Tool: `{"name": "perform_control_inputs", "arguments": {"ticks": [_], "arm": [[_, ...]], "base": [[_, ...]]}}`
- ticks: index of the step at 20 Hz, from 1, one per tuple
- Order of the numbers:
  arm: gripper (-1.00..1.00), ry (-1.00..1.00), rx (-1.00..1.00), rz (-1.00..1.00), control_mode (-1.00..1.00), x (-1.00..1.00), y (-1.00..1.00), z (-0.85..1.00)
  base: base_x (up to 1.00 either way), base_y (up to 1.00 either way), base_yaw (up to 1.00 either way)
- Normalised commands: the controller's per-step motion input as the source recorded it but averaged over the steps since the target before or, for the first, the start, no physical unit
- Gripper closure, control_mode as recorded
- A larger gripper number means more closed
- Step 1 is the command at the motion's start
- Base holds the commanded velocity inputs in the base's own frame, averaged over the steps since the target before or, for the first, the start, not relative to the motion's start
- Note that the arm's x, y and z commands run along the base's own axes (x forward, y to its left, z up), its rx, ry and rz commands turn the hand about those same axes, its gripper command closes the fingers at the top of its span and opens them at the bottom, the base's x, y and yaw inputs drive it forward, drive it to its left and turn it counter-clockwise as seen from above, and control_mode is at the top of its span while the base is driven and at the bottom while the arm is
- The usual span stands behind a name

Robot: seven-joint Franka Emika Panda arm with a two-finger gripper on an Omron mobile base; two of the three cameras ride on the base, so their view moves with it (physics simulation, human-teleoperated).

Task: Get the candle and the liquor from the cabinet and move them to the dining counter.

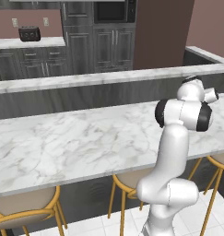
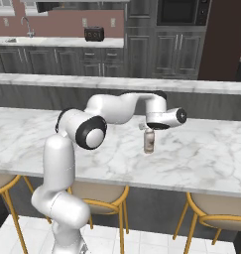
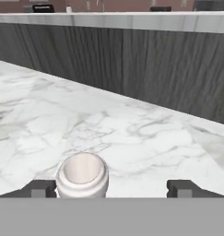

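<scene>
I read the gripper (image 3: 111, 189) jaws as spread wide, the liquor (image 3: 82, 176) upright on the dining counter (image 3: 145, 138) just below, beside the left tip.

Looking down along the pincer (image 3: 112, 188) here, and its two dark fingertips (image 3: 39, 188) stand wide apart at the bottom edge. The liquor (image 3: 82, 175) sits upright between them — seen from above, a cream-white rounded top with its mouth facing the camera — right up against the left tip, well clear of the right one. Underneath is the white-grey marble tabletop (image 3: 132, 138), veined and bare around the bottle. Beyond it rises the dark grey back wall (image 3: 132, 64) — vertical wood grain, capped by a pale marble ledge (image 3: 132, 20). Past the ledge, small dark shapes, too blurred to name.
</scene>
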Motion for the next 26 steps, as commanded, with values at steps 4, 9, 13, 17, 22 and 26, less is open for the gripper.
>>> {"name": "perform_control_inputs", "arguments": {"ticks": [4,9,13,17,22,26], "arm": [[-1.0,0.0,0.0,0.0,-1.0,0.0,0.0,0.33],[-1.0,0.0,-0.01,0.0,-1.0,-0.01,0.02,0.75],[-1.0,0.0,-0.02,0.0,-1.0,-0.08,0.06,0.83],[-1.0,0.01,-0.03,0.0,-1.0,-0.04,0.13,0.81],[-1.0,0.11,-0.05,-0.08,-1.0,-0.28,0.27,0.78],[-1.0,0.14,-0.06,-0.14,-1.0,-0.63,0.43,0.7]], "base": [[0.0,0.0,0.0],[0.0,0.0,0.0],[0.0,0.0,0.0],[0.0,0.0,0.0],[0.0,0.0,0.0],[0.0,0.0,0.0]]}}
